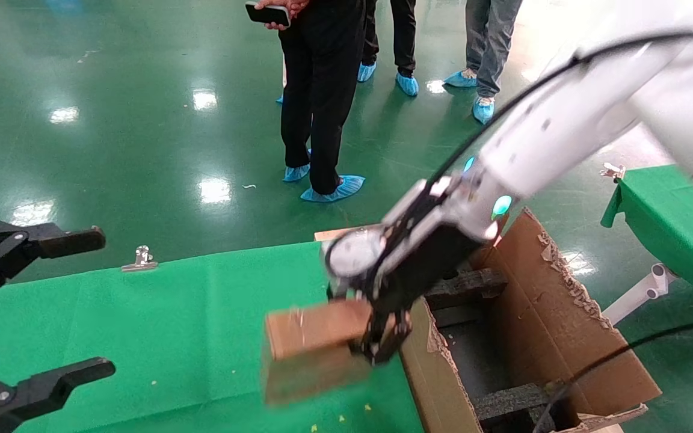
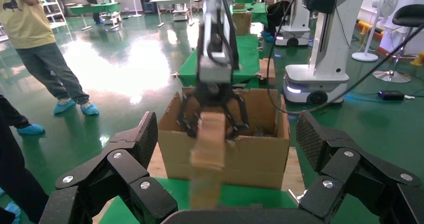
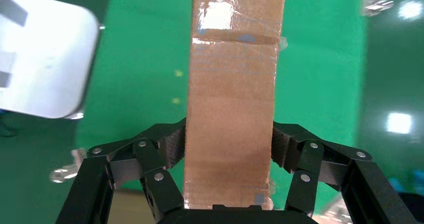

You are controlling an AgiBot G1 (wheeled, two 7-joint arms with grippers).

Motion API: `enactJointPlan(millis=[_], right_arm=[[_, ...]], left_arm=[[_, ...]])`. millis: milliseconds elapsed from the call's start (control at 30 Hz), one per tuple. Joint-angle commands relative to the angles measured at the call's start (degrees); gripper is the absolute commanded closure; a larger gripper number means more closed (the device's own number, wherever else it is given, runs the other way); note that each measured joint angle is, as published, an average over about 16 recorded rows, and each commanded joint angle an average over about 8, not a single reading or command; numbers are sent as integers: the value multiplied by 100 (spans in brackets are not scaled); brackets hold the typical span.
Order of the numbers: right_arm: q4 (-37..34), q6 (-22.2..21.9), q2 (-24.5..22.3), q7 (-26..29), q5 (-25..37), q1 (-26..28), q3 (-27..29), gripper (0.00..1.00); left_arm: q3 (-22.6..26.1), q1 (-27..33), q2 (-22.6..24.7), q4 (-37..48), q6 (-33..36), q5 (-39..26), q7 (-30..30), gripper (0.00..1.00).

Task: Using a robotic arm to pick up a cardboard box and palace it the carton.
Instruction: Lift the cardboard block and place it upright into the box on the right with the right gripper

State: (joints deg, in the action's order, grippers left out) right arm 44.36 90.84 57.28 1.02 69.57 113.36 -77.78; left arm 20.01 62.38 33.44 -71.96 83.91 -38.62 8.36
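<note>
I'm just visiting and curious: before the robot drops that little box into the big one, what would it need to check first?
1. Right pincer clamped on the cardboard box: ok, pads press on both sides in the right wrist view.
2. Box lifted clear of the green table: ok, it hangs in the air.
3. Box over the carton: not ok, it is beside the carton's near wall, above the table.
4. Room inside the carton: cannot tell fully; black foam blocks sit inside, with a gap between them.
5. Left pincer out of the way: ok, open at the table's far left.
6. Bystanders clear: ok, standing on the floor beyond the table.
</note>
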Motion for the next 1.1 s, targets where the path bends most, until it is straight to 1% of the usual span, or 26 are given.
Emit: enactJointPlan(millis=[33, 300, 500, 600, 700, 833, 1100], right_arm=[[-98, 7, -23, -66, -96, 161, -15, 100], [-620, 40, -50, -450, -360, 1000, -221, 100], [-880, 59, -84, -676, -639, 1397, -485, 100], [-928, 69, -179, -747, -786, 1562, -688, 100], [-931, 79, -370, -787, -907, 1788, -966, 100], [-856, 90, -751, -746, -1004, 2198, -1448, 100], [-522, 99, -1585, -478, -1035, 3047, -2677, 100]], left_arm=[[0, 0, 0, 0, 0, 0, 0, 0], [0, 0, 0, 0, 0, 0, 0, 0], [1, 0, 0, 0, 0, 0, 0, 0], [1, 0, 0, 0, 0, 1, 0, 0], [1, 0, 0, 0, 0, 1, -1, 0], [1, 0, 0, 0, 0, 1, -1, 0], [2, 0, -1, 0, -1, 1, -1, 0]])
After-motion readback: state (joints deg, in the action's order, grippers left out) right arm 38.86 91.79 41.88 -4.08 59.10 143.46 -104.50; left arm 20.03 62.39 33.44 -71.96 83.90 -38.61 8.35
